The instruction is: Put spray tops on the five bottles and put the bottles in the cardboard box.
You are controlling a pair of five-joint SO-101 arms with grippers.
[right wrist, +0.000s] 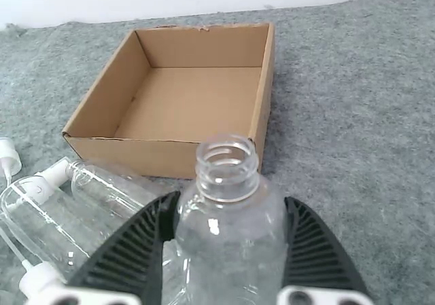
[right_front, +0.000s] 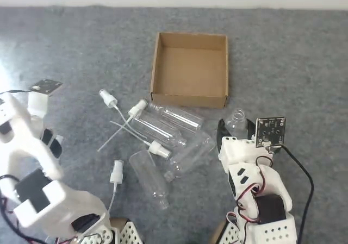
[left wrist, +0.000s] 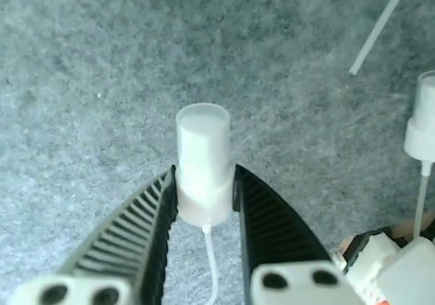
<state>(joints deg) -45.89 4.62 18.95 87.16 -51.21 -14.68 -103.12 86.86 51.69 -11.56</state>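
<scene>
- Right wrist view: right tool [right wrist: 231,203] pinches an upright, uncapped bottle [right wrist: 228,176] just before the cardboard box [right wrist: 136,152].
- Left tool [left wrist: 204,176] pinches a spray top [left wrist: 202,149], well apart from the box.
- Four bottles [right_front: 149,179] lie near the box's front.

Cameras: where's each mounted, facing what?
High view: fixed overhead, looking down at cardboard box, loose bottles, both arms.
Left wrist view: on left wrist, looking along left claw gripping a spray top.
Right wrist view: on right wrist, looking past right claw and its bottle toward the box.
Shared: high and right wrist views both show box and gripped bottle.
</scene>
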